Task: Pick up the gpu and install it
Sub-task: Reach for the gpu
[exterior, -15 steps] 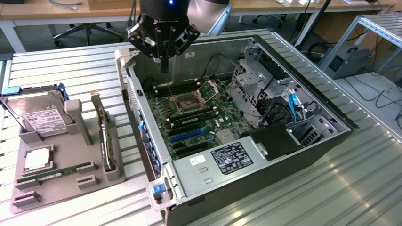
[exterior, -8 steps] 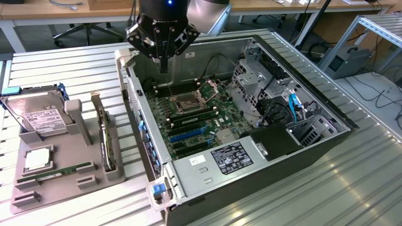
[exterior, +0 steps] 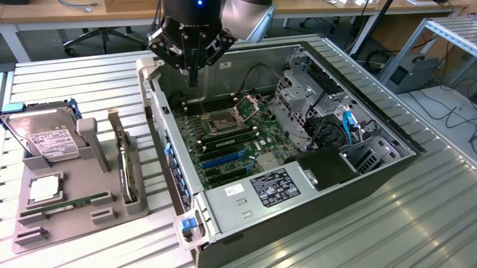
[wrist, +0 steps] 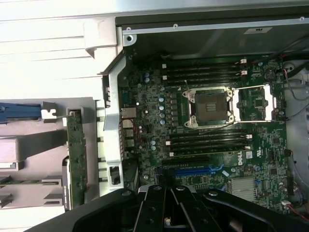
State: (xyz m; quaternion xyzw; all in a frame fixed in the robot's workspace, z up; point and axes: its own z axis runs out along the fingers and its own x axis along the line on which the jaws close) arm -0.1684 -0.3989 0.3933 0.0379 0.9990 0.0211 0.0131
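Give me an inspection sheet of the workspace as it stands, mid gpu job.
Surface: slatted metal table carrying an open computer case and a grey holder tray.
Job's things: gpu stands on edge in the holder tray, untouched; motherboard exposed in the case.
Clutter: hard drive, processor and RAM stick on the tray.
Grippers: gripper shut, empty, above the case, apart from the gpu.
Cables: black cables and a blue cable by the drive cage.
Surroundings: office chair, wooden desk.
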